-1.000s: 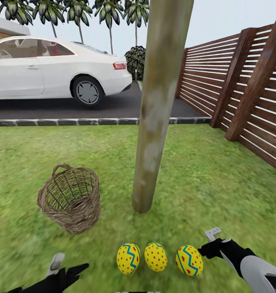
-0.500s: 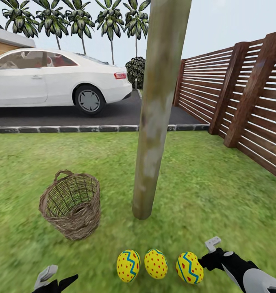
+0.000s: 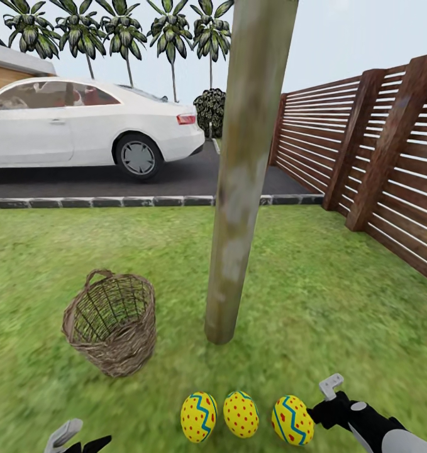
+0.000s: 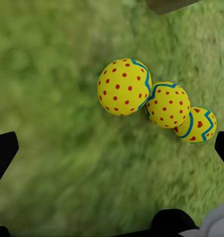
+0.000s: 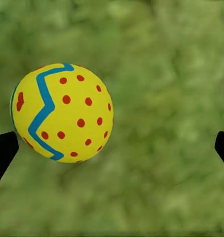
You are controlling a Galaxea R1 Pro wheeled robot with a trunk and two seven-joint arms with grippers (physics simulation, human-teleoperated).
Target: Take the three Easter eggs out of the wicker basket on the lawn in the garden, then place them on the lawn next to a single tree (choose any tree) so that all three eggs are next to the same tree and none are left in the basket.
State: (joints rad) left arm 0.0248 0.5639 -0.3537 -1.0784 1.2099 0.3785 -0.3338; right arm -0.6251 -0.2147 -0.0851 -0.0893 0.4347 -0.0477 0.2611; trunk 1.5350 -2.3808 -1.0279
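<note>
Three Easter eggs: left (image 3: 199, 416), middle (image 3: 241, 414), right (image 3: 292, 419), in a row on the lawn (image 3: 339, 296). One wicker basket (image 3: 111, 322). One tree trunk (image 3: 244, 170). One white car (image 3: 81, 129). Five palms (image 3: 119, 28). One slatted fence (image 3: 377, 145). Two tools: left (image 3: 75, 440), right (image 3: 321, 402).

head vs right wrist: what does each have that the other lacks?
Head alone: the wicker basket with no egg visible inside, the tree, fence, car, and all three eggs in a row on the lawn. Right wrist alone: a close look at the open fingertips. Both: the rightmost egg and grass.
</note>
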